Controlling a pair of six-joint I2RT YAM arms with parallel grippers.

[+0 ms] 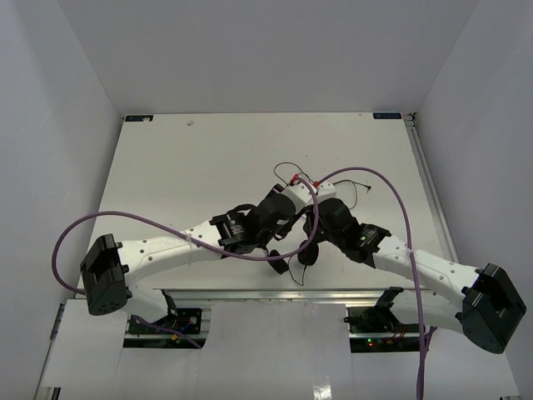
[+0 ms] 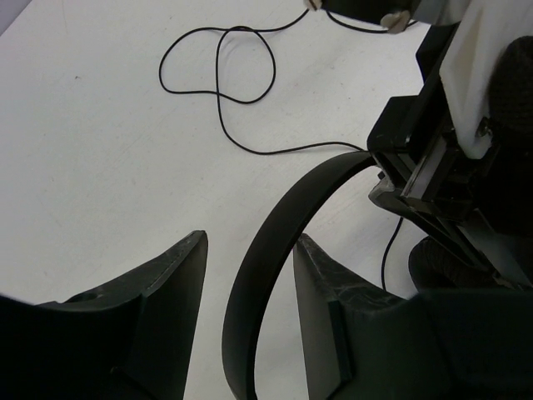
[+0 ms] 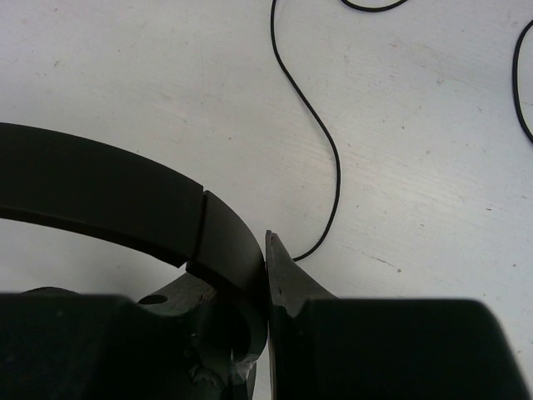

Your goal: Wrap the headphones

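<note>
The black headphones (image 1: 293, 252) are held at the table's middle, between my two grippers, with the earcups (image 1: 308, 255) toward the near edge. In the left wrist view the headband (image 2: 279, 237) arches between the fingers of my open left gripper (image 2: 250, 236), with a gap on each side. My right gripper (image 3: 241, 267) is shut on the headband (image 3: 100, 192) near its jointed end. The thin dark cord (image 2: 221, 92) lies in loose loops on the table beyond. It also shows in the right wrist view (image 3: 321, 142) and in the top view (image 1: 287, 171).
The white table (image 1: 183, 167) has white walls on three sides. A metal rail (image 1: 429, 183) runs along its right edge. Thick purple cables (image 1: 391, 187) arc over both arms. The right arm's wrist (image 2: 441, 150) is close on the left gripper's right.
</note>
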